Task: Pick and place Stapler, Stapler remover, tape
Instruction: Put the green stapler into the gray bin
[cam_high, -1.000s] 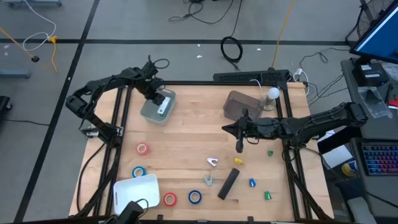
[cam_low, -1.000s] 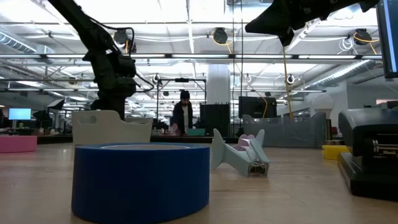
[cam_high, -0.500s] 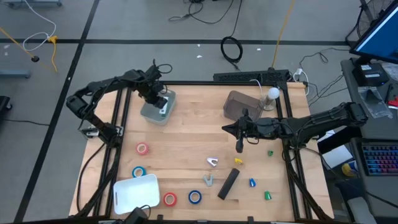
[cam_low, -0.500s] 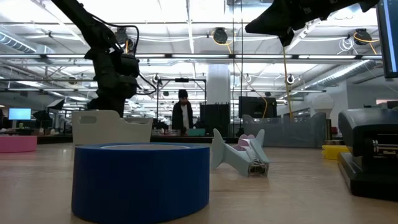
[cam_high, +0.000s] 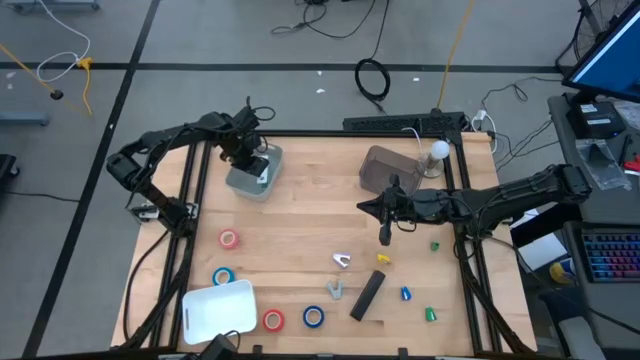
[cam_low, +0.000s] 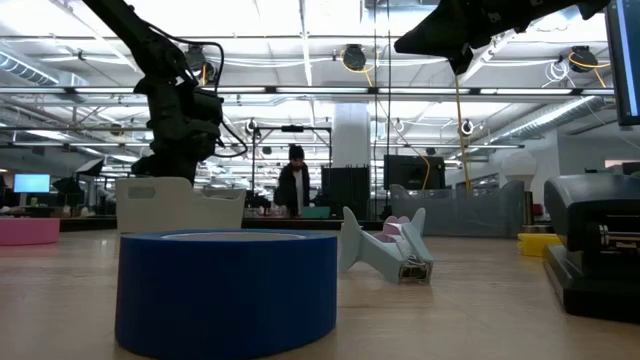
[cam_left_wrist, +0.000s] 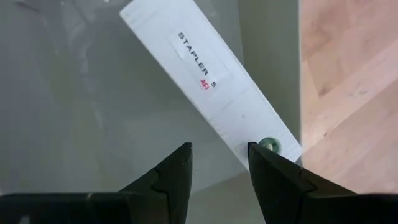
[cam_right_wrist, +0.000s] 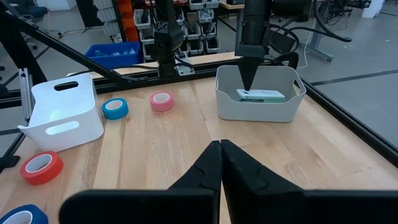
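Observation:
A white stapler (cam_left_wrist: 211, 81) with a "STAPLER" label lies flat on the floor of the grey bin (cam_high: 254, 172) at the far left. My left gripper (cam_left_wrist: 217, 152) hangs open over it, pointing down into the bin, and touches nothing. My right gripper (cam_high: 385, 238) is shut and raised above the table's middle right. On the wood lie a black stapler (cam_high: 367, 294), two staple removers (cam_high: 342, 260) (cam_high: 335, 290), and tape rolls: pink (cam_high: 229, 238), blue (cam_high: 222, 276), red (cam_high: 273, 320), blue (cam_high: 314, 317).
A white bin (cam_high: 218, 308) stands at the near left and a dark bin (cam_high: 385, 168) at the far right. Small yellow (cam_high: 381, 259), green (cam_high: 435, 244) and blue (cam_high: 405, 293) bits lie near the right. Bare wood lies between the bins. A person stands in the room beyond the table.
My left gripper has turned a little and shifted a little sideways above the grey bin and is still moving slowly, its fingers as far apart as before. The white stapler lies where it was.

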